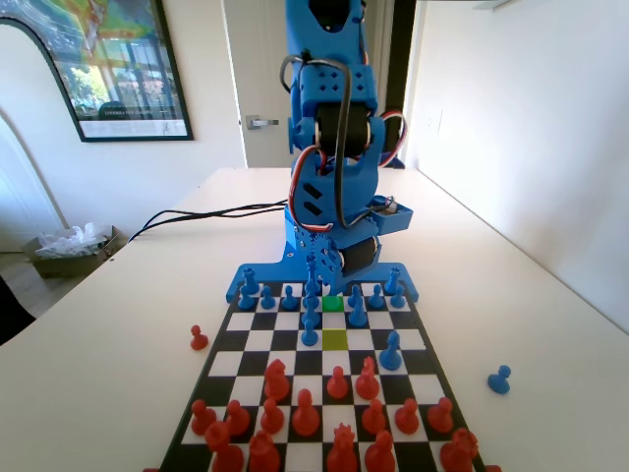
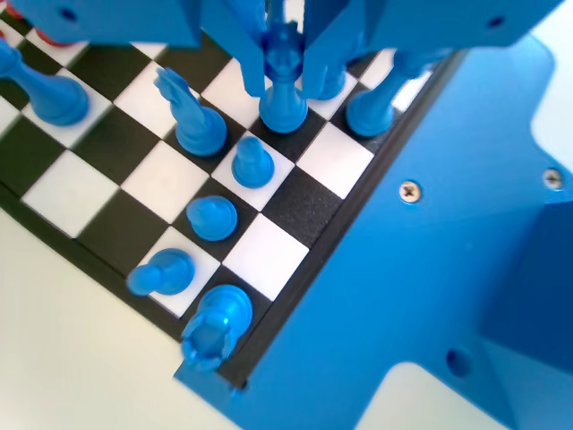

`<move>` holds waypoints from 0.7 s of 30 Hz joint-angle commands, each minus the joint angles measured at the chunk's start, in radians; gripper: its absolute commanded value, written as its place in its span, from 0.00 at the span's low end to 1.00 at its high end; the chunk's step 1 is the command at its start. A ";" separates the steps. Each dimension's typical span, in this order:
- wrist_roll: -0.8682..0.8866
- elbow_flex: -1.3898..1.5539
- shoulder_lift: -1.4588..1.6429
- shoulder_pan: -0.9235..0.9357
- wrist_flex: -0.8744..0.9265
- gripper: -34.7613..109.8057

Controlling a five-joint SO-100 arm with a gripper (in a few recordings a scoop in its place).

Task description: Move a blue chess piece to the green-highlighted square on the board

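White table, small blue pawn (image 1: pixel 310 335)

Background stuff: big white worktop (image 1: pixel 118 324) with a black cable (image 1: pixel 197 213) snaking across it. One red pawn (image 1: pixel 199 338) sits off the board on the left of the fixed view, and red pieces (image 1: pixel 305 413) crowd the near rows. There's a framed poster (image 1: pixel 108 59) on the wall, a white door (image 1: pixel 257 88) with a metal handle, plus a cardboard box (image 1: pixel 69 251) on the floor.
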 commanded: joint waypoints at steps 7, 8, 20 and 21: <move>-0.028 0.012 0.055 -0.005 0.005 0.25; -0.028 0.014 0.055 -0.003 0.003 0.25; -0.037 0.003 0.055 0.000 0.002 0.32; -0.038 0.003 0.055 0.000 0.002 0.33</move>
